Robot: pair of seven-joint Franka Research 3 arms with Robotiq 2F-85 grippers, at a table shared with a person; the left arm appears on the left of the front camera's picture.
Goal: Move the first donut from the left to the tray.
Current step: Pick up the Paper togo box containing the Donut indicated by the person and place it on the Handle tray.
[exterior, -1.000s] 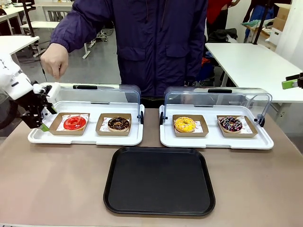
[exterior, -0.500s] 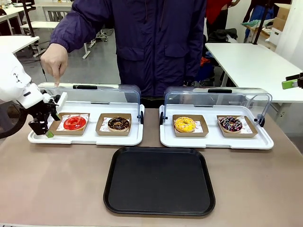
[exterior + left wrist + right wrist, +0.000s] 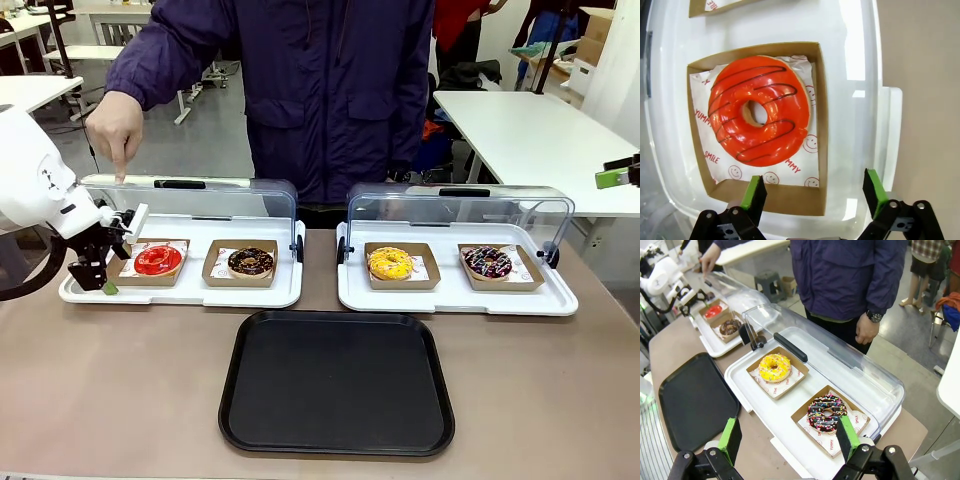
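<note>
The red-glazed donut (image 3: 158,260) (image 3: 759,110) sits in its brown cardboard holder (image 3: 820,125) on white paper, at the left end of the left white tray (image 3: 180,290). My left gripper (image 3: 103,278) (image 3: 814,192) is open just off the holder's left side. One finger hangs over the holder's near edge, the other over the white tray's rim. The black tray (image 3: 337,382) (image 3: 695,400) lies bare at the table's front middle. My right gripper (image 3: 789,437) hovers open, high over the right white tray's corner.
A chocolate donut (image 3: 250,262) shares the left tray. A yellow donut (image 3: 390,263) and a sprinkled one (image 3: 488,262) sit on the right tray (image 3: 460,300). Both clear lids (image 3: 200,200) stand raised. The person's hand (image 3: 117,130) points down above the left lid.
My left gripper has moved right and slightly forward, closing in on the red donut's holder. The person's hand stayed in place. The donuts stayed put.
</note>
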